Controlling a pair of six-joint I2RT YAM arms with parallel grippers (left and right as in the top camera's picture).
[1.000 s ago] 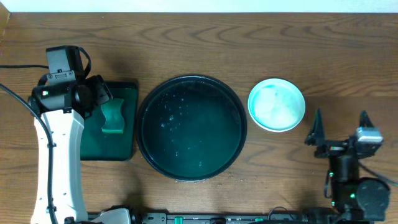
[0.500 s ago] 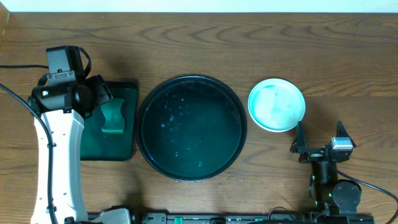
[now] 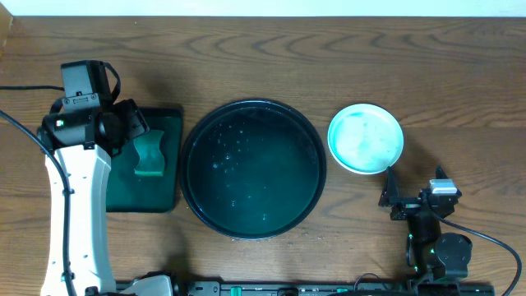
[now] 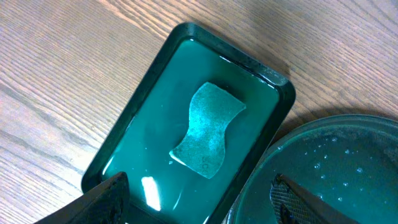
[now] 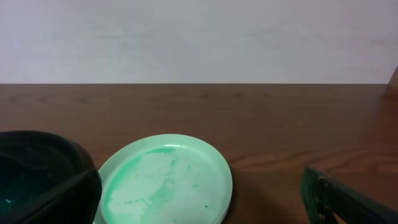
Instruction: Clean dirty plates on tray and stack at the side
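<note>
The large round black tray (image 3: 253, 168) sits mid-table, wet with droplets and with no plates on it; its rim also shows in the left wrist view (image 4: 348, 162) and the right wrist view (image 5: 37, 155). A pale-teal plate (image 3: 366, 138) rests on the table to its right, with a faint green film on its face (image 5: 165, 180). I cannot tell how many plates lie under it. My right gripper (image 3: 415, 197) is open and empty, just in front of the plate (image 5: 202, 205). My left gripper (image 3: 134, 122) is open and empty above the small tray (image 4: 199, 208).
A small rectangular dark green tray (image 3: 168, 197) at the left holds liquid and a green sponge (image 3: 150, 154), which also shows in the left wrist view (image 4: 208, 130). The white left arm (image 3: 78, 214) runs along the left side. Bare wood lies behind and to the right.
My right gripper has moved left and back toward the table's front, ending just in front of the plate. The left arm, the trays and the plate have not moved.
</note>
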